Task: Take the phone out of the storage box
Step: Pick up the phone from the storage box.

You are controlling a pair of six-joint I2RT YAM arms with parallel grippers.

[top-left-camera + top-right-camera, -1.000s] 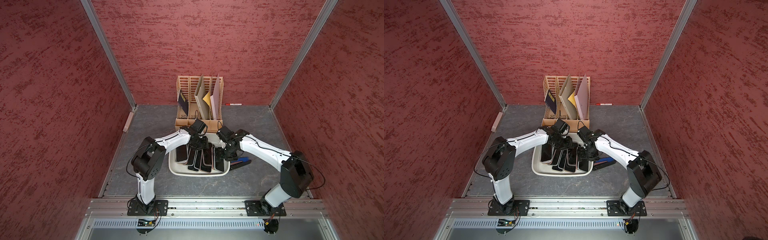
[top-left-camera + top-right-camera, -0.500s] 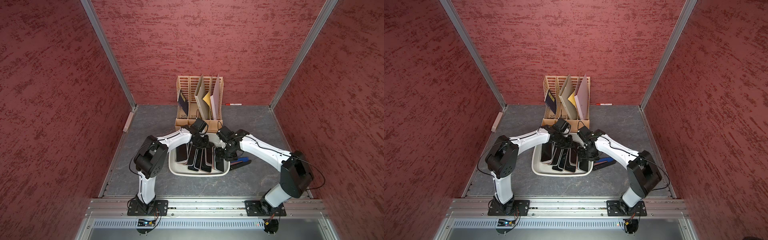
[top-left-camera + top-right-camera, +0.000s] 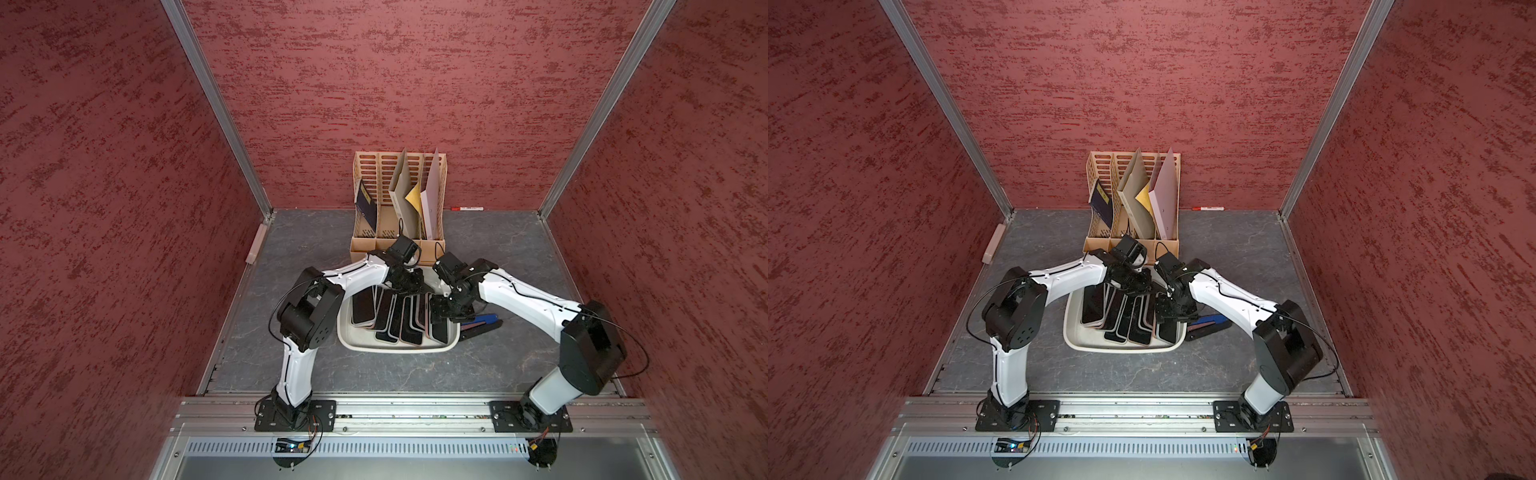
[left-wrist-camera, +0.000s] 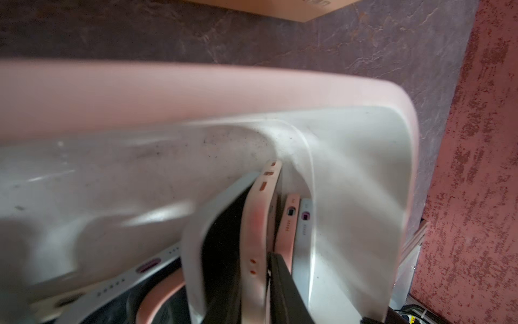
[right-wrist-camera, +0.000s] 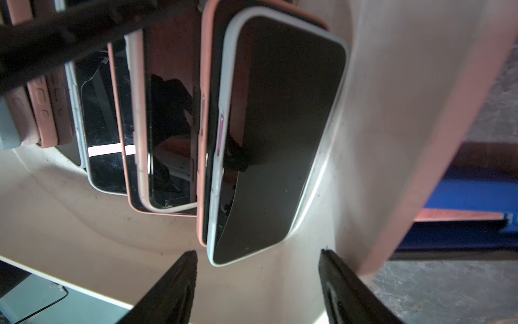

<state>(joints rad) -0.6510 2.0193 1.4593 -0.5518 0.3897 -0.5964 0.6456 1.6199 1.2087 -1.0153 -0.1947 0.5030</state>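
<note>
1. The pink-cased phone (image 4: 253, 232) is inside the storage box (image 3: 395, 350), tipped up on its long edge near a rounded corner of the tub. In the left wrist view it sits at lower centre.
2. The left gripper (image 3: 409, 286) is pressed narrow on this phone. One black finger (image 4: 283, 289) lies against its side. The opposite finger cannot be made out against the dark screen next to it.
3. More phones (image 3: 399, 320) lie overlapped in a row in the box, dark screens up, in white and pink cases.
4. In both top views the box sits at centre frame, a little below the middle, on the grey table (image 3: 498, 257).
5. The right gripper (image 5: 257, 251) is spread wide and holds nothing. Its two black fingers (image 5: 179, 286) hang over the box floor. The end of a white-cased phone (image 5: 280, 134) lies just beyond the tips, next to the box wall.
6. In a top view this gripper (image 3: 1169, 311) is over the right end of the box (image 3: 1121, 347).
7. Flat blue and dark items (image 3: 482, 322) lie on the table just right of the box.
8. A beige file rack (image 3: 399, 199) with folders stands above the box, against the back wall.
</note>
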